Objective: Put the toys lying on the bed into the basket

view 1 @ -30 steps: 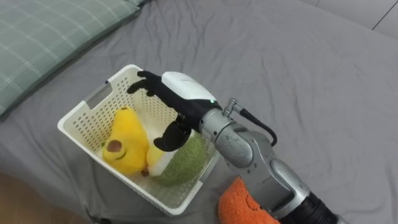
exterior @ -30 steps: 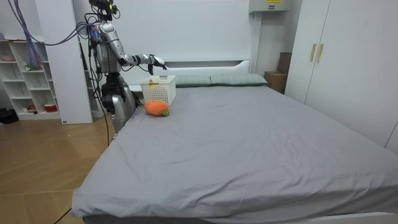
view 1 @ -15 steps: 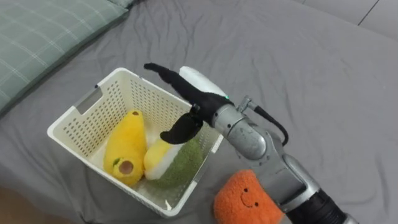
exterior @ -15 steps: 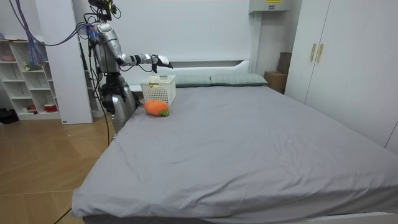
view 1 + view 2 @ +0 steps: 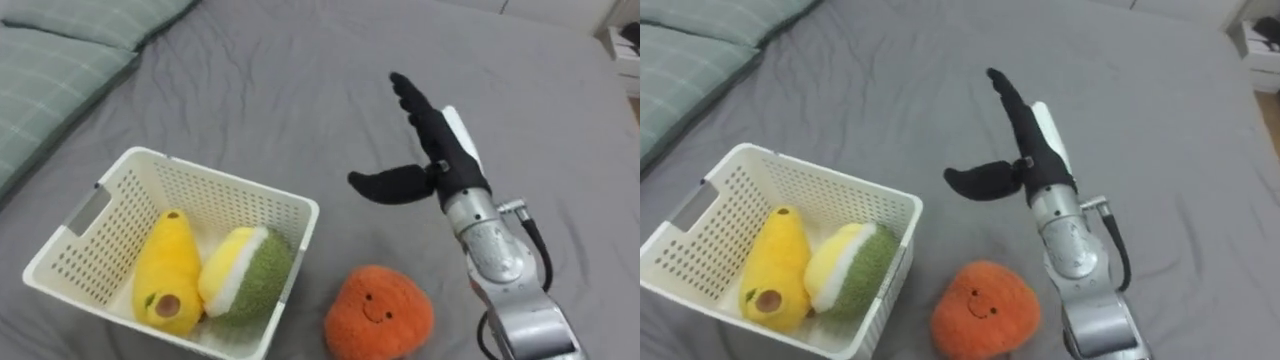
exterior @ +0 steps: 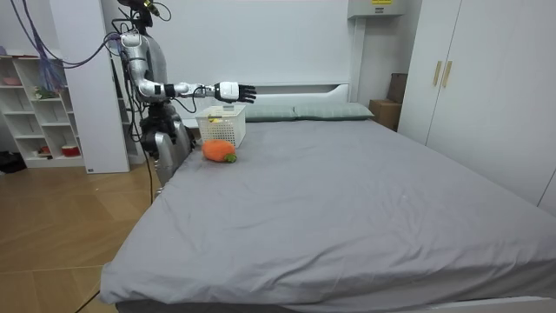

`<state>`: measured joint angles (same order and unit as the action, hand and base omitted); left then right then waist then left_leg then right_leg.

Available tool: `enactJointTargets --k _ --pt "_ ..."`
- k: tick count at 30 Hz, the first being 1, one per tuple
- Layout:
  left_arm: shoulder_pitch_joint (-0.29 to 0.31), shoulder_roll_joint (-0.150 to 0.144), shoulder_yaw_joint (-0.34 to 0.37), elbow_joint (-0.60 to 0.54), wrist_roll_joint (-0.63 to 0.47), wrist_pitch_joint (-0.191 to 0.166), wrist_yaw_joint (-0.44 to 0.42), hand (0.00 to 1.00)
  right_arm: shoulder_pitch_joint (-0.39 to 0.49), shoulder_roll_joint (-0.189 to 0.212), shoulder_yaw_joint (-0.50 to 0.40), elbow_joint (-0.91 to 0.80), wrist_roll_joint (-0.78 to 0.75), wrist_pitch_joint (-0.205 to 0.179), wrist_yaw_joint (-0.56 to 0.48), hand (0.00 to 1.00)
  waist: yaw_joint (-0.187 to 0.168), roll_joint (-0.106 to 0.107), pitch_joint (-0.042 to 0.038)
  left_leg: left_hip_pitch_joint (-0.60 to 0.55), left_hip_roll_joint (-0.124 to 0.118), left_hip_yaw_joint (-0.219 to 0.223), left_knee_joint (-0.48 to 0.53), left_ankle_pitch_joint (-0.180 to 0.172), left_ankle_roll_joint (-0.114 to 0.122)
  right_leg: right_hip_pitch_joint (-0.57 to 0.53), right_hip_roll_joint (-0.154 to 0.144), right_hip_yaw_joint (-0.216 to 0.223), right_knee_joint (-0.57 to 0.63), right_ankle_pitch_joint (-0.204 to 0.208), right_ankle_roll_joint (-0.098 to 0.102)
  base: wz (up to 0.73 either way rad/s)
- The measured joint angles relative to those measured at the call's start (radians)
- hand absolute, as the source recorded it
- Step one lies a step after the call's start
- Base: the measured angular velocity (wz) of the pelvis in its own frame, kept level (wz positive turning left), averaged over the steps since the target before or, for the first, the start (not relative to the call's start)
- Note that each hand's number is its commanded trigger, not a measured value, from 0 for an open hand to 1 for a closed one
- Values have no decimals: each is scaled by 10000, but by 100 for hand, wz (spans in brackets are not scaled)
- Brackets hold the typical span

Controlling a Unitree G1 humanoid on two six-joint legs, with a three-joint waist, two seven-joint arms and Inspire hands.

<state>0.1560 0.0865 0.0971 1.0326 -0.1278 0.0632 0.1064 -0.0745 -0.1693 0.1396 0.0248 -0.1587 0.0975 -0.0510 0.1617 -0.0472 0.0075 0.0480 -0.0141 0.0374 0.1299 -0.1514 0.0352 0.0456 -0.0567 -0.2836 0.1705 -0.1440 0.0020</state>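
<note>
Right hand (image 5: 440, 155), fingers outstretched and empty, hovers over the bed (image 5: 290, 90) beside orange plush toy (image 5: 378, 310) and basket (image 5: 215, 185).

The right hand (image 5: 443, 158) has left its place over the white basket (image 5: 296, 212) and now reaches out past the basket's rim above the bed (image 5: 280, 80), fingers straighter and thumb spread. In the room view, the arm stretches farther toward the room view's right.

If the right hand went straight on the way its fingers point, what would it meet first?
Probably nothing: the right hand points out over bare grey sheet, clear of the basket.
</note>
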Motion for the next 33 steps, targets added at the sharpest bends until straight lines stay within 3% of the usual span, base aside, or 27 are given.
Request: enactJointTargets --k 4,7,12,18,23,25,33 --pt "178 31 4 0 0 14 151 0 125 -5 -608 242 859 -40 -165 0 -500 -11 -10 10 45 185 6 -15 -20 -112 51 164 -9 27 -44 -13" --pt "286 24 107 -3 -1 5 174 0 304 0 -981 973 1197 -213 -298 0 -521 -24 -15 77 89 427 3 -66 -19 -124 79 358 -13 28 -45 -15" --pt "337 23 168 -3 -1 4 207 0 916 30 -1005 1246 1290 -228 -286 0 -711 -43 -27 16 94 458 2 -91 -16 -184 74 367 -34 25 -40 -2" --pt "349 52 176 30 3 10 203 0 1254 47 -893 1890 1280 -228 518 0 -762 -78 -51 -17 90 422 1 -89 -16 -209 67 356 -35 24 -39 0" --pt "348 84 70 29 -194 12 211 0 1261 85 -167 3578 1294 -103 1325 0 -726 -108 -62 55 84 397 11 -90 -15 -120 66 355 -38 20 -33 0" --pt "342 137 -28 29 -192 13 209 0 1297 99 331 3667 1135 71 1720 0 -720 -117 -52 -18 84 394 43 -91 -15 -131 64 358 -40 17 -33 0" --pt "323 172 -240 -174 -192 15 137 0 1263 160 1178 3962 -224 67 2754 0 -409 -173 -25 -73 21 212 56 -96 0 -91 67 261 -67 -14 13 6"
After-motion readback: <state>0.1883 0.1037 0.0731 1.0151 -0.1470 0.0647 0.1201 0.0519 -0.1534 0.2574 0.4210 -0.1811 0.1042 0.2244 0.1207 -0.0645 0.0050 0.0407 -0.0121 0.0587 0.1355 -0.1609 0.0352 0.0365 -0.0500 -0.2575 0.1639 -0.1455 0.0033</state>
